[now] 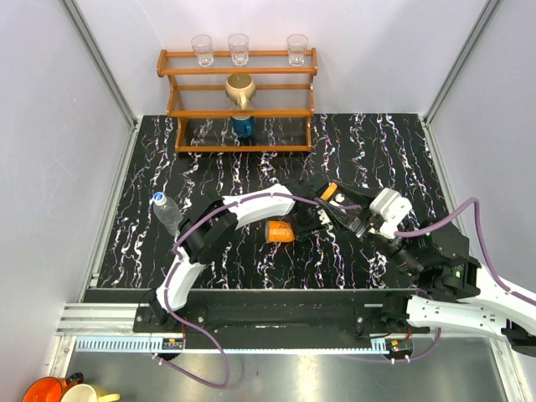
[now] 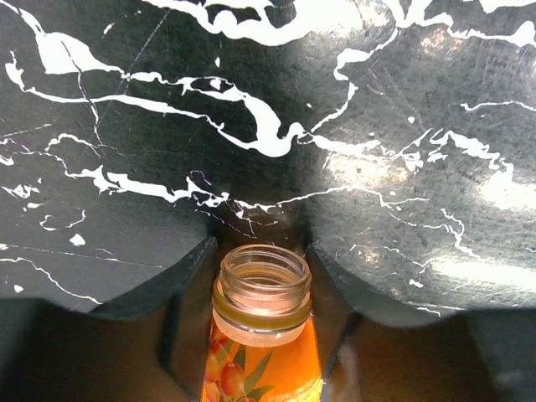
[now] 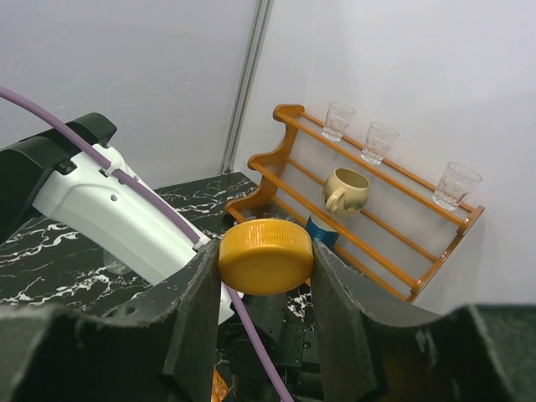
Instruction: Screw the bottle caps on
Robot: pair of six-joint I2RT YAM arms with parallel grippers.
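The small orange bottle (image 1: 280,232) is held off the black marble table (image 1: 377,159) in my left gripper (image 1: 303,224), lying roughly sideways. In the left wrist view the gripper (image 2: 260,248) is shut on the bottle (image 2: 261,352), whose threaded mouth is open. My right gripper (image 1: 335,199) is shut on the orange cap (image 1: 329,191), just right of the bottle. The right wrist view shows the cap (image 3: 265,255) clamped between the gripper's (image 3: 265,251) pads. The clear bottle (image 1: 167,216) is at the table's left, with the white, blue-rimmed cap (image 1: 157,198) at its far end.
A wooden rack (image 1: 241,113) stands at the back with three clear glasses (image 1: 239,48) on top, a beige mug (image 1: 239,89) and a dark blue container (image 1: 243,126). White walls enclose the table. An orange mug (image 1: 46,390) sits below the front rail.
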